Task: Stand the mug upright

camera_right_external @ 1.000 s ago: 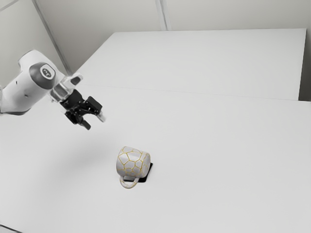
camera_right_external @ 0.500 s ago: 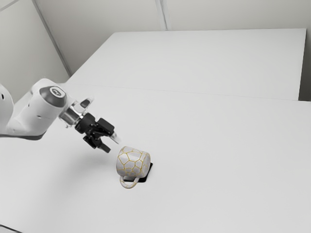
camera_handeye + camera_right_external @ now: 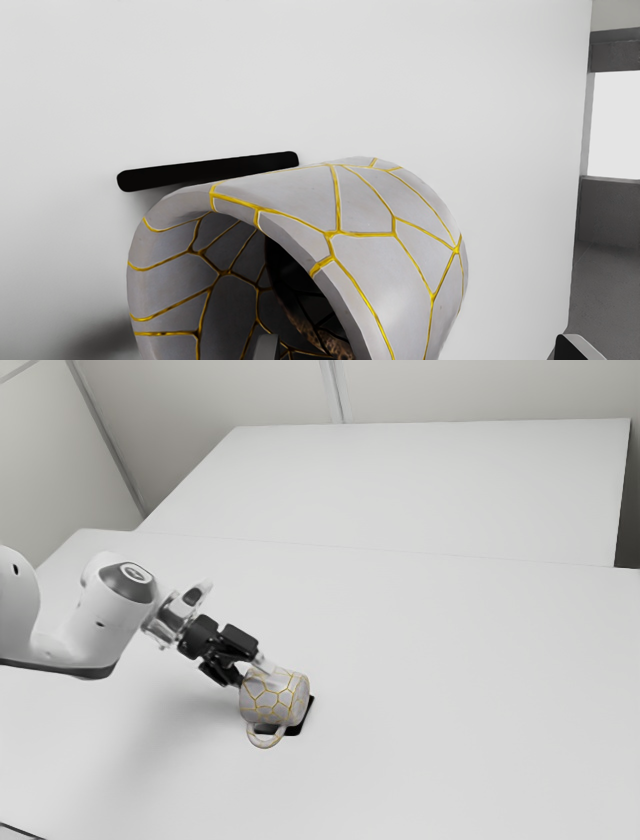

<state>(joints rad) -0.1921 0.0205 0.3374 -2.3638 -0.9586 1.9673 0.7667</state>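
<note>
The white mug with gold vein lines (image 3: 275, 698) lies on its side, its mouth toward the arm and its handle toward the exterior view's bottom. At its mouth end is my gripper (image 3: 250, 671), tilted down toward it. In the wrist view the gripper (image 3: 421, 346) stands open, fingers wide apart: one tip (image 3: 267, 347) overlaps the mouth of the mug (image 3: 370, 240), the other (image 3: 575, 346) is outside, beyond the wall. Whether either finger touches the mug, I cannot tell.
A thin black flat object (image 3: 305, 718) is on the white table (image 3: 450, 690) partly behind the mug; it also appears as a dark bar (image 3: 210, 170) by the mug's rim. A table edge runs along the far side beyond the outer finger.
My gripper has come down toward the exterior view's lower right, from well above the table to the mug's mouth end. The mug has stayed where it was.
</note>
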